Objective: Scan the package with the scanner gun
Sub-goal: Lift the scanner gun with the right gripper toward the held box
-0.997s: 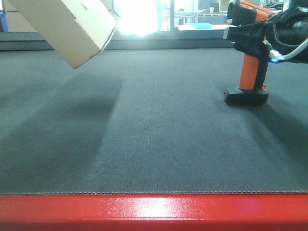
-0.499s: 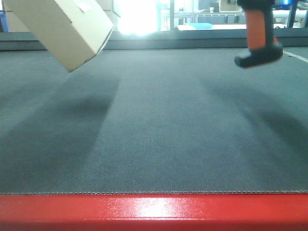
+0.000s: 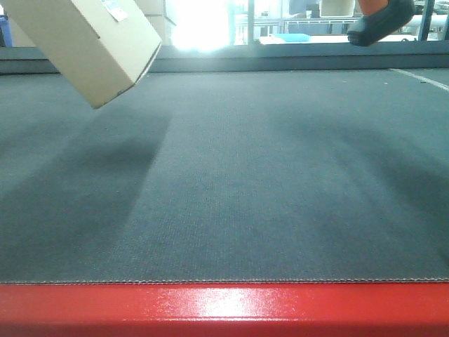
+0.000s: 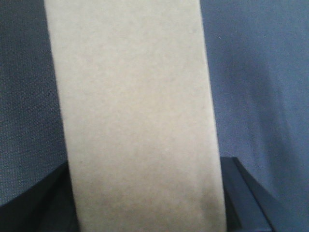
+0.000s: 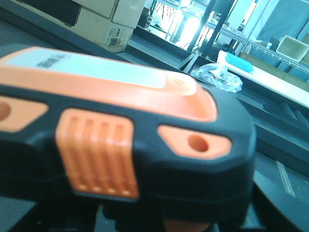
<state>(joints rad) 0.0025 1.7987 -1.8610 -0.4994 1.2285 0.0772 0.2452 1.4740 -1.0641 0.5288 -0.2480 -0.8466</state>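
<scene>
The package [image 3: 91,42], a plain tan cardboard box with a small label, hangs tilted above the mat at the top left of the front view. It fills the left wrist view [image 4: 135,106], where my left gripper [image 4: 145,198] is shut on it, with a dark finger [image 4: 244,193] on each side. The scanner gun, orange and black, is in the air at the top right; only its black base [image 3: 382,21] and a bit of the orange handle show in the front view. Its head [image 5: 125,130] fills the right wrist view. My right gripper holds it, and its jaws are partly hidden behind the gun.
A dark grey mat [image 3: 231,175] covers the table, with a red front edge [image 3: 224,309]. Beyond the table stand stacked cardboard boxes [image 5: 96,24], a clear plastic bag [image 5: 217,77] and shelving by bright windows.
The scanner gun has risen from the mat until only its base and a bit of the orange handle show at the top edge. The package has drifted slightly left.
</scene>
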